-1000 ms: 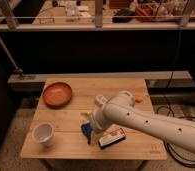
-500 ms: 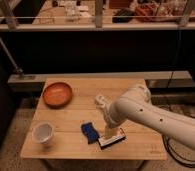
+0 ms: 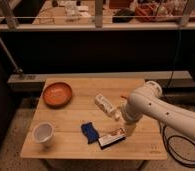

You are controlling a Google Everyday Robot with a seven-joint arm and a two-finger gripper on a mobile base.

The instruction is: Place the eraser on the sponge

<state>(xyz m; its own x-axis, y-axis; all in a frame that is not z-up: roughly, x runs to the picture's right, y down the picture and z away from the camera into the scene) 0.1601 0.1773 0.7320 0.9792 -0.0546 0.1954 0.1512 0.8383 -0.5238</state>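
Camera view: over the last second the white arm has swung rightward, uncovering the dark blue, soft-looking rectangular sponge (image 3: pixel 89 132). The gripper (image 3: pixel 129 129) now hangs at the right end of the oblong eraser block with dark base and white, red-marked top (image 3: pixel 112 138). Whether its jaws are wide or narrow cannot be told. The eraser has not moved. It lies flat on the pale wooden counter (image 3: pixel 81 112), just beside the sponge and not on it, so placement is judged outstanding. The eraser looks rigid and the sponge compressible.

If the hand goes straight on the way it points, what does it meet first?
Probably the eraser: the hand points down at its right end. Depth is unclear; it might reach the table beside.
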